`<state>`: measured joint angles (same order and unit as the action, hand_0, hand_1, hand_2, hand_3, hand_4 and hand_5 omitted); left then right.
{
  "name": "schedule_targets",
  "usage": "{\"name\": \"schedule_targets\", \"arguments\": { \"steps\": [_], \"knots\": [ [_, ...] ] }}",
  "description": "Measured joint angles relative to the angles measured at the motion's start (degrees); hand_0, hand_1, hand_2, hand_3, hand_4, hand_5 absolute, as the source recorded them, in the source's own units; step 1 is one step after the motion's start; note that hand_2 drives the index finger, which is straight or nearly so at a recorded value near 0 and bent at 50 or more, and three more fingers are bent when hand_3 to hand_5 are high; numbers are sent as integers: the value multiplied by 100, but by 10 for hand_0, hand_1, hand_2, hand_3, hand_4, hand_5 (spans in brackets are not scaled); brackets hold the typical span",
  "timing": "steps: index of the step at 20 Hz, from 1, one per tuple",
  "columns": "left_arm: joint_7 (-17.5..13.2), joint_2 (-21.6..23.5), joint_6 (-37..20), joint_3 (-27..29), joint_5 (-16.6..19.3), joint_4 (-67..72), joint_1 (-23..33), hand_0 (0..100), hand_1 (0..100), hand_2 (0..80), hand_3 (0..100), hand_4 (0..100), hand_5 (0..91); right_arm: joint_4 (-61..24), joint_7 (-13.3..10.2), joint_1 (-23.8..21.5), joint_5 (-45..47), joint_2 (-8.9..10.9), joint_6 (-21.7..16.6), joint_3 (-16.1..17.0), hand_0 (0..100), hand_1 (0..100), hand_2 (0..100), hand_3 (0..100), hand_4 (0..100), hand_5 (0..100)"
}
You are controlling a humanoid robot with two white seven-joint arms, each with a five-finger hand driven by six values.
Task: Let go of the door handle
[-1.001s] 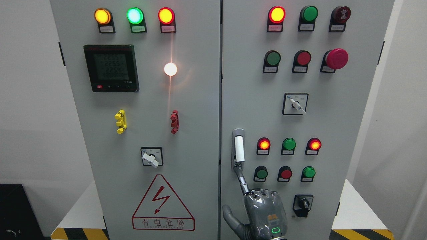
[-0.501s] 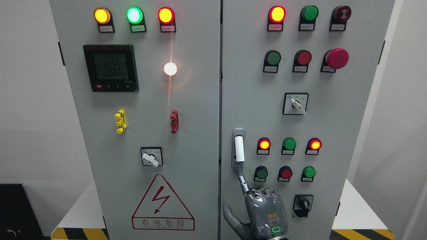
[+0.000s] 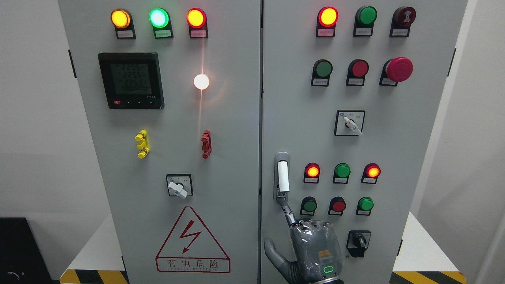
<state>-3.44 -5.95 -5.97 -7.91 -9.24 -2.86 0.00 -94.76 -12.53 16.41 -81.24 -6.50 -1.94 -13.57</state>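
My right hand (image 3: 315, 252) came up from the bottom edge, a little right of the middle, with its back turned toward my head camera and a green light glowing low on it, close to the wrist. Only the hand showed (the forearm lay below the edge). My index finger (image 3: 288, 215) was stretched out straight, pointing up and slightly to the left. The other three fingers (image 3: 317, 226) were folded in at the knuckles, closing on nothing. My thumb (image 3: 272, 252) stuck out to the left, apart from the palm and bent a little upward.
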Motion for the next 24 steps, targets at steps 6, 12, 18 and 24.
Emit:
{"name": "schedule_targets", "arguments": {
  "steps": [6, 12, 18, 24],
  "knots": [
    [0, 0, 0, 0, 1, 0, 0, 120, 556, 0, 0, 0, 0, -61, -17, 8, 2, -5, 0, 2, 408, 312, 232, 1000, 991, 1000],
    [0, 0, 0, 0, 1, 0, 0, 120, 556, 0, 0, 0, 0, -121, -33, -3, 11, -20, -7, -1, 410, 313, 266, 1000, 989, 1000],
    [0, 0, 0, 0, 1, 0, 0, 120, 556, 0, 0, 0, 0, -225, -46, -66, 22, -26, -31, 5, 430, 319, 320, 981, 963, 1000],
    [0, 0, 0, 0, 1, 0, 0, 120, 556, 0, 0, 0, 0, -411, -66, -210, 27, -26, -39, 8, 474, 310, 426, 959, 938, 1000]
  ]
}}
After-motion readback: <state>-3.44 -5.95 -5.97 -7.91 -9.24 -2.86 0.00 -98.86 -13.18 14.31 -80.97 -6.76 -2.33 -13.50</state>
